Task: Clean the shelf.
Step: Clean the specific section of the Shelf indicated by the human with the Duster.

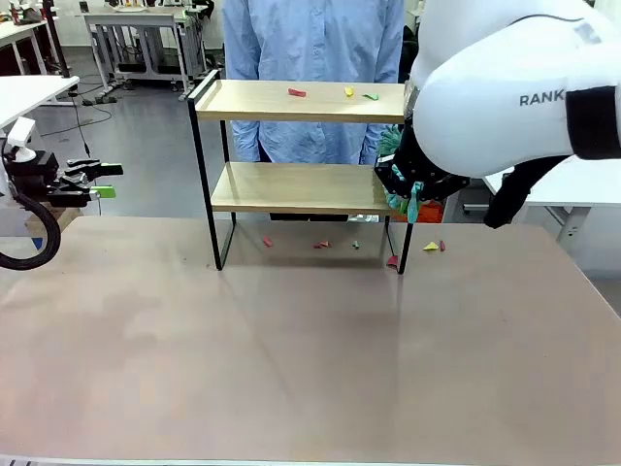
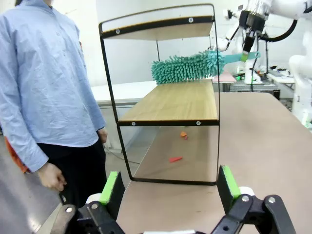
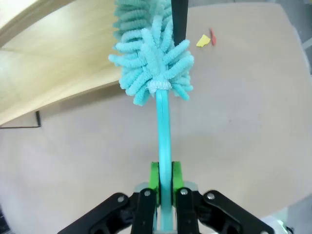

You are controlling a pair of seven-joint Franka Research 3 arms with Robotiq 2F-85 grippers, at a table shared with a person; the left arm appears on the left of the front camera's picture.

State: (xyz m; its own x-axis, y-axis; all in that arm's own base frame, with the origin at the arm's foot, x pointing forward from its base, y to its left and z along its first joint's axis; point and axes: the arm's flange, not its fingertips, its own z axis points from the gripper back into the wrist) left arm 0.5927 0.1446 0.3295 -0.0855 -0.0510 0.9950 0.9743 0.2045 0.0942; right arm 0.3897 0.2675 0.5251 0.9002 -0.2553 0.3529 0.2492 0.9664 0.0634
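The right end effector (image 3: 165, 181) is squeezing the thin handle of the fluffy duster (image 3: 151, 73), which is reaching in over the lower board of the shelf (image 1: 291, 189) at the far side of the desk (image 1: 291, 359). I am thinking a hard push could tip this light shelf toward the person (image 1: 310, 39). The left end effector (image 2: 169, 187) is hanging wide open, well apart.

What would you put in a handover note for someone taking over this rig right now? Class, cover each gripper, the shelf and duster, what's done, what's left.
Left gripper: open, empty, at the table's left side.
Right gripper: shut on the teal duster's handle, with the head at the right end of the shelf's lower board.
Done: no scraps seen on the lower board.
Left: three scraps on the top board, then the table scraps under the shelf.
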